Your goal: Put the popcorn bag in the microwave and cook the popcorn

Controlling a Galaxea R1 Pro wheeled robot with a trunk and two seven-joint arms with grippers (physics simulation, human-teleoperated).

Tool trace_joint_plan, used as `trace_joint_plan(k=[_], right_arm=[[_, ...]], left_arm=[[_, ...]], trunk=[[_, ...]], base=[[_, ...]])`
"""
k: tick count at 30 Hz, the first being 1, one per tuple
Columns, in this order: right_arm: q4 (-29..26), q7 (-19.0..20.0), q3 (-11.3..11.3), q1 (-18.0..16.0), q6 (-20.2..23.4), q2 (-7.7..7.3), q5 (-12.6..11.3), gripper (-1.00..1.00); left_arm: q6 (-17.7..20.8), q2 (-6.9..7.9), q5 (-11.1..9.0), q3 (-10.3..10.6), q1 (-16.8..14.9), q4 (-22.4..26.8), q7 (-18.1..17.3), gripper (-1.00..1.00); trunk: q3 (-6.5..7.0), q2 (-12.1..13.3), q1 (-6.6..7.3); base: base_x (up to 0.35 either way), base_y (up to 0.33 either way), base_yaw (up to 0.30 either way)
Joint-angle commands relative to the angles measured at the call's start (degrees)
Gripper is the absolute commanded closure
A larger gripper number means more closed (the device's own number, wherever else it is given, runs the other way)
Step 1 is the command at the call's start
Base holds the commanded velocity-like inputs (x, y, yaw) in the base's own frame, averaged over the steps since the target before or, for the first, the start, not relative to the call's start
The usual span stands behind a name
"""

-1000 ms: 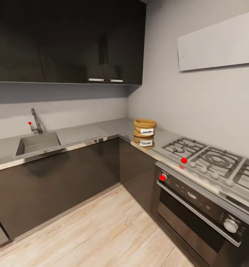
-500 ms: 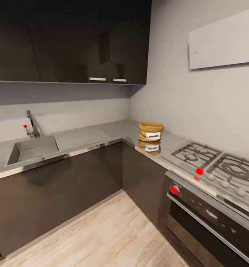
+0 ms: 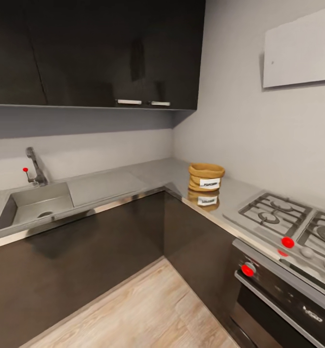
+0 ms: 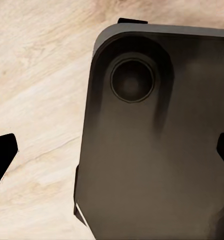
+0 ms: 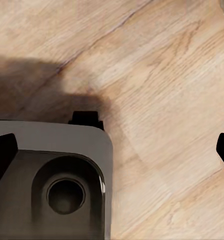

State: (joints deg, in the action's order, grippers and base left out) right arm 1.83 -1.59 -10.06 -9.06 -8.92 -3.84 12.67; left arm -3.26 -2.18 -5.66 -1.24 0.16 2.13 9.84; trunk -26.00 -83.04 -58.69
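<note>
The popcorn bag [image 3: 206, 177], a tan sack with a rolled rim and a white label, stands upright on the glossy grey countertop [image 3: 133, 176] near the corner, just left of the hob. Its reflection shows on the slab in front of it. The popcorn inside is hidden from this angle. The microwave is out of view. My left gripper [image 4: 113, 155] is open, its dark fingertips [image 4: 2, 157] far apart above the robot's dark base. My right gripper [image 5: 113, 150] is open too, hanging over the wooden floor.
A steel sink [image 3: 34, 205] with a tap [image 3: 35, 166] is set in the left run of counter. A gas hob [image 3: 278, 215] and built-in oven [image 3: 288, 304] fill the right. Dark wall cabinets [image 3: 95, 53] hang above. Wooden floor [image 3: 133, 309] lies in the corner.
The whole head view has shifted as the camera moved toward the corner; bag, hob and sink stand where they were. Nothing was grasped.
</note>
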Motion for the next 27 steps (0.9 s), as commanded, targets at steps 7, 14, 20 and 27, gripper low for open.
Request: trace_joint_plan(k=[7, 14, 20, 27], right_arm=[[0.13, 0.01, -0.48, -0.08, -0.31, -0.03, 0.69, -1.0], [0.13, 0.01, -0.48, -0.08, -0.31, -0.02, 0.7, -1.0], [0.13, 0.07, -0.46, -0.08, -0.31, -0.03, 0.87, -1.0], [0.11, 0.1, -0.4, -0.08, -0.31, -0.03, 0.95, -1.0]], left_arm=[[-0.15, 0.06, -0.65, 0.02, 0.03, 0.07, -2.74, -1.0], [-0.17, -0.02, -0.67, 0.01, 0.04, 0.07, -2.81, -1.0], [-0.17, -0.02, -0.67, 0.01, 0.02, 0.07, -2.81, -1.0], [-0.17, -0.02, -0.67, 0.01, 0.03, 0.07, -2.81, -1.0]], trunk=[[-0.05, -0.02, -0.03], [-0.05, -0.02, -0.03], [-0.05, -0.02, -0.03], [-0.05, -0.02, -0.03]], base=[[0.318, 0.157, 0.0], [0.318, 0.16, 0.0], [0.318, 0.16, 0.0], [0.318, 0.16, 0.0]])
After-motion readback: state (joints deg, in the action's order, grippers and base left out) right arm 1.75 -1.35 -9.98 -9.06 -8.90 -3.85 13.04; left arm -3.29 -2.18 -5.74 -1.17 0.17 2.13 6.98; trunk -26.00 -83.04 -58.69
